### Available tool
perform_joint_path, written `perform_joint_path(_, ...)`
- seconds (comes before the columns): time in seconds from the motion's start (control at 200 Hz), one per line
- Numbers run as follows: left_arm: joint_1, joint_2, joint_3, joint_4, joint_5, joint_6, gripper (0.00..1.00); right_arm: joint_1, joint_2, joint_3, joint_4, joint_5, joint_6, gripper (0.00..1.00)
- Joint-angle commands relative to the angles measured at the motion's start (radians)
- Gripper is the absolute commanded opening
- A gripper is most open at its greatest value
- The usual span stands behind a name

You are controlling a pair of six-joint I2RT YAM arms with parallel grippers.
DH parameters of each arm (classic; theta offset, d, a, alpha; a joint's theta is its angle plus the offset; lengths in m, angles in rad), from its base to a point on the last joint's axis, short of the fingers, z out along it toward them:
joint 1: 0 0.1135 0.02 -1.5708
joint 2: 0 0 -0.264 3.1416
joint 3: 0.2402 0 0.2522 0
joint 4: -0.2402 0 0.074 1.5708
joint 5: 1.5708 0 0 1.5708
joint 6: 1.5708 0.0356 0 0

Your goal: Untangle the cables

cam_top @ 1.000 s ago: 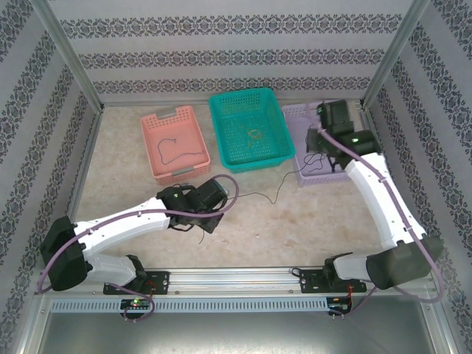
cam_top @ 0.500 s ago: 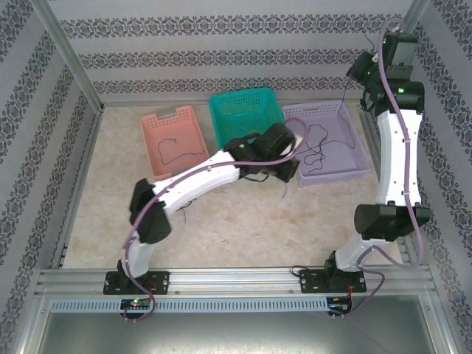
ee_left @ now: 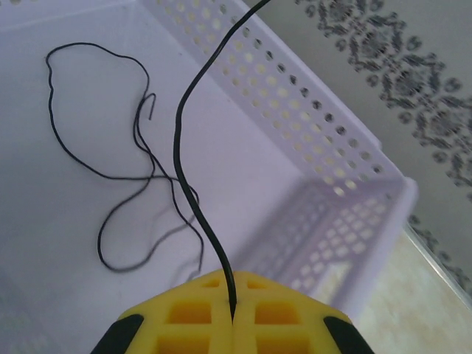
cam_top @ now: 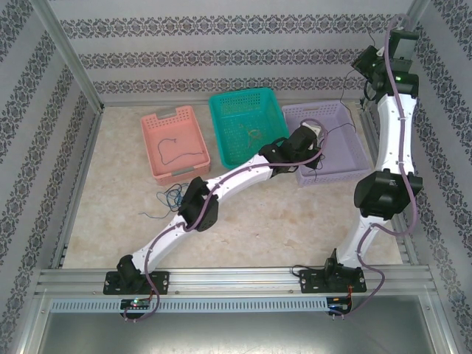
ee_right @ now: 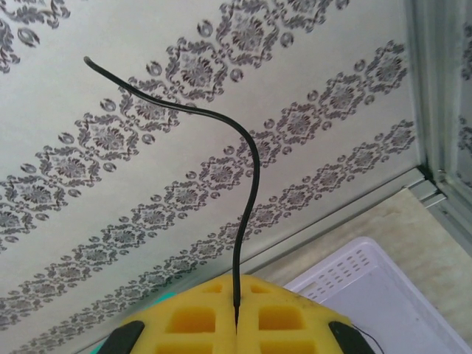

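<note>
- Gripping a black cable (ee_left: 179, 125): my left end effector (ee_left: 231, 316) was clamped on it above the purple basket (ee_left: 317, 110); my right end effector (ee_right: 236, 316) was clamped on a black strand (ee_right: 251, 169), raised high.
- Judged best: draw apart slowly, watching the loose loop (ee_left: 110, 173) in the basket for snags.
- Couldn't tell if both held one cable; the blue-green tangle (cam_top: 171, 198) on the surface (cam_top: 110, 184) was too small to read.

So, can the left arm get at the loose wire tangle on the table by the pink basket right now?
Probably not yet: the left claw is shut on a black cable over the purple basket. The tangle itself lies uncovered.
</note>
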Motion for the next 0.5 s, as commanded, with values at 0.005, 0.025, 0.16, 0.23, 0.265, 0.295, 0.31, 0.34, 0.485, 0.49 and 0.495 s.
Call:
perform_joint_path(0.005,0.012,0.071,0.108,0.161,-0.058,-0.047,0.0,-0.001,0.015,-0.017,0.044,-0.058,0.007,0.0)
perform_joint_path(0.025,0.012,0.083,0.122,0.158,-0.059,-0.048,0.0,-0.001,0.013,-0.031,0.047,-0.061,0.005,0.0)
perform_joint_path(0.16,0.012,0.112,0.125,0.133,-0.06,-0.056,0.0,0.002,0.0,-0.131,0.05,-0.081,0.003,0.0)
perform_joint_path(0.23,0.012,0.12,0.121,0.115,-0.057,-0.051,0.0,0.005,-0.01,-0.188,0.05,-0.088,0.002,0.0)
perform_joint_path(0.265,0.012,0.121,0.122,0.107,-0.057,-0.049,0.0,0.008,-0.017,-0.22,0.052,-0.084,0.001,0.0)
perform_joint_path(0.295,0.012,0.123,0.123,0.097,-0.055,-0.046,0.0,0.011,-0.023,-0.246,0.053,-0.081,0.002,0.0)
perform_joint_path(0.31,0.012,0.121,0.123,0.094,-0.053,-0.044,0.01,0.01,-0.025,-0.257,0.055,-0.078,0.002,0.0)
perform_joint_path(0.34,0.012,0.117,0.123,0.089,-0.047,-0.042,0.08,0.011,-0.029,-0.279,0.055,-0.073,0.005,0.0)
perform_joint_path(0.485,0.008,0.068,0.124,0.071,-0.028,-0.022,0.49,0.01,-0.01,-0.321,0.037,-0.045,0.016,0.0)
perform_joint_path(0.49,0.008,0.067,0.123,0.072,-0.027,-0.021,0.49,0.01,-0.008,-0.32,0.036,-0.045,0.016,0.0)
perform_joint_path(0.495,0.008,0.064,0.124,0.072,-0.025,-0.021,0.5,0.01,-0.006,-0.32,0.036,-0.045,0.016,0.0)
